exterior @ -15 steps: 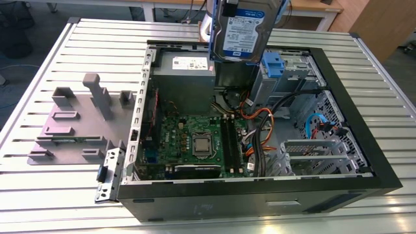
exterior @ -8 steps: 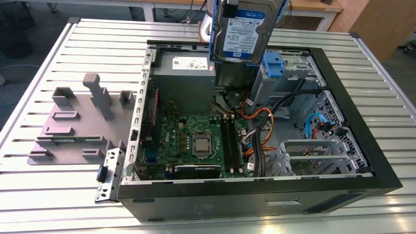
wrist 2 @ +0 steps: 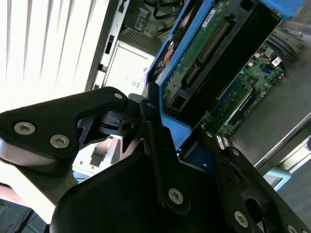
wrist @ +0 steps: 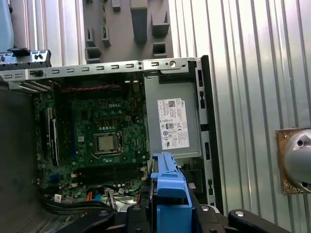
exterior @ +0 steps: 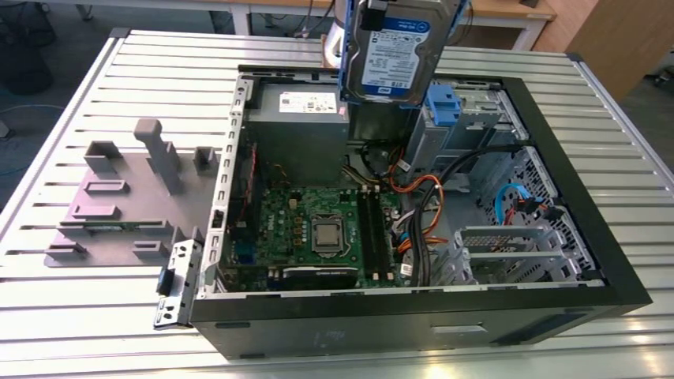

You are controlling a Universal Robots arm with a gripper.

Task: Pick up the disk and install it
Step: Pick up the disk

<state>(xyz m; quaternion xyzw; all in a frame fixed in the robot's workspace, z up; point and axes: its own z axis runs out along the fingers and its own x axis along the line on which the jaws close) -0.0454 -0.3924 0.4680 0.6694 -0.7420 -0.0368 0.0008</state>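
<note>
The disk (exterior: 395, 55) hangs upright in the air over the far side of the open computer case (exterior: 589, 237), with its blue-and-white label facing the exterior view. Blue carrier rails run along its edges. My gripper (wrist 2: 167, 133) is shut on the disk's blue rail; the black fingers (wrist 2: 155, 141) clamp it from both sides. In the second wrist view the disk's green circuit-board side (wrist 2: 204, 53) faces the camera. The first wrist view has the disk's blue edge (wrist: 167, 187) standing over the case, near the power supply (wrist: 172, 126).
Inside the case lie the motherboard (exterior: 316, 229), the grey power supply (exterior: 300, 134), bundled cables (exterior: 421, 197), and a drive cage (exterior: 474, 126) with a blue caddy clip (exterior: 444, 103). A grey fixture with upright pegs (exterior: 126, 197) sits on the slatted table (exterior: 106, 316) at the exterior view's left.
</note>
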